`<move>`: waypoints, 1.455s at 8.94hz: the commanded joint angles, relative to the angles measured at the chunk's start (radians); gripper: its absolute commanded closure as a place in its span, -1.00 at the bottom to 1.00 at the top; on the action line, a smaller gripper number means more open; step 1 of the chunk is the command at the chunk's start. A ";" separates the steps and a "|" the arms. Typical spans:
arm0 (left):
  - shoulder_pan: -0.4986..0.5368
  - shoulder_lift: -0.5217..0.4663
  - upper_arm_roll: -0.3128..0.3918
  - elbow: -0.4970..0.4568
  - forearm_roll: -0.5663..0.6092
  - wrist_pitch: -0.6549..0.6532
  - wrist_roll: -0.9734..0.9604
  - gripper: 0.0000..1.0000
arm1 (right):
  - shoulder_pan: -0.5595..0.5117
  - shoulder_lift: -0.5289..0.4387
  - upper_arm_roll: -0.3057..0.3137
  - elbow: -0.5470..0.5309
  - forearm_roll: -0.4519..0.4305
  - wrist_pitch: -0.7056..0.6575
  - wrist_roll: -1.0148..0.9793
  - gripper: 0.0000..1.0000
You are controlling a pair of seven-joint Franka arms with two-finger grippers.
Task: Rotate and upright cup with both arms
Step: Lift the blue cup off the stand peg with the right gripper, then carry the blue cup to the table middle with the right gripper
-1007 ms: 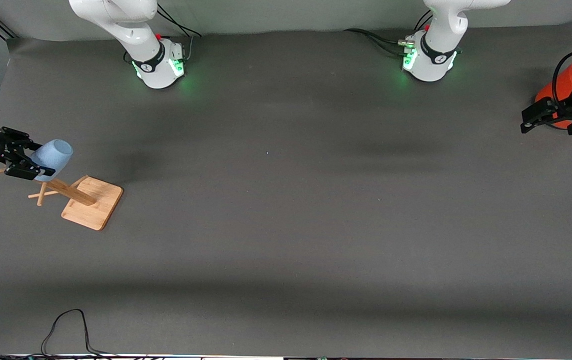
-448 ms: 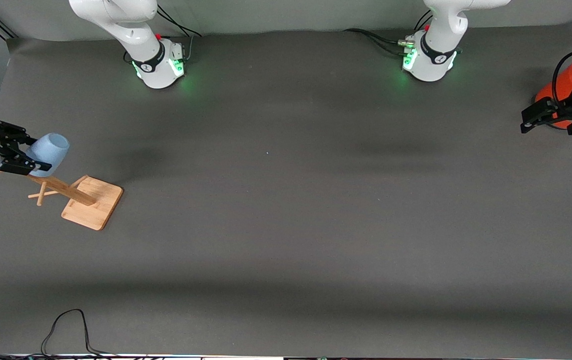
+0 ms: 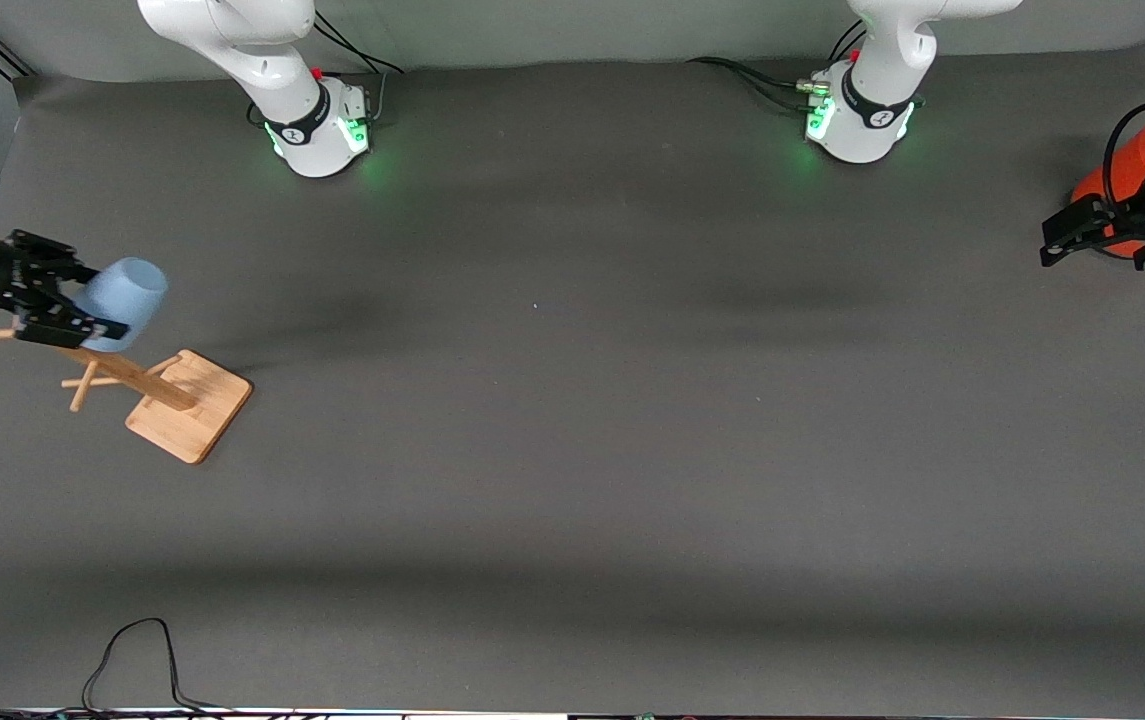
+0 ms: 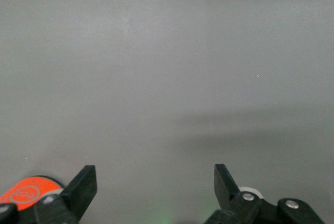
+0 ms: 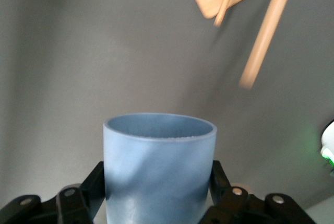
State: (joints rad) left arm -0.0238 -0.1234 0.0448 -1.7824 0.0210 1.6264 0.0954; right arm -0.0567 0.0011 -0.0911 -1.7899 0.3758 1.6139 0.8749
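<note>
Sideways, the right gripper (image 3: pixel 82 305) clamps the cup (image 3: pixel 127 290) (left gripper (image 3: pixel 1067 240) waits).

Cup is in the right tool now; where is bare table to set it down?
Bare mat spans the middle, from the wooden rack to the left tool, which waits open by the orange can. The right tool, holding the cup, hangs over the rack: crowded there. A cable loops at the near edge.

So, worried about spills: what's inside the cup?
The right wrist view shows only the blue inner wall of the cup, held in the right pincer; its bottom is hidden.
</note>
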 commanded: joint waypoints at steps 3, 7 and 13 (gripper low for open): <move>-0.010 -0.012 0.003 -0.005 -0.009 -0.005 0.003 -1.00 | 0.003 0.054 0.365 0.047 0.000 0.212 0.393 -0.32; -0.010 -0.012 0.003 -0.005 -0.009 -0.005 0.003 -1.00 | 0.034 0.227 0.666 0.052 -0.272 0.443 0.761 -0.32; -0.016 -0.010 0.003 -0.005 -0.009 -0.003 0.003 -1.00 | 0.339 0.636 0.734 0.164 -0.824 0.566 1.397 -0.32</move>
State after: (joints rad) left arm -0.0287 -0.1233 0.0414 -1.7835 0.0196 1.6260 0.0954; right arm 0.2216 0.5179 0.6450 -1.7169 -0.3455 2.1852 2.1620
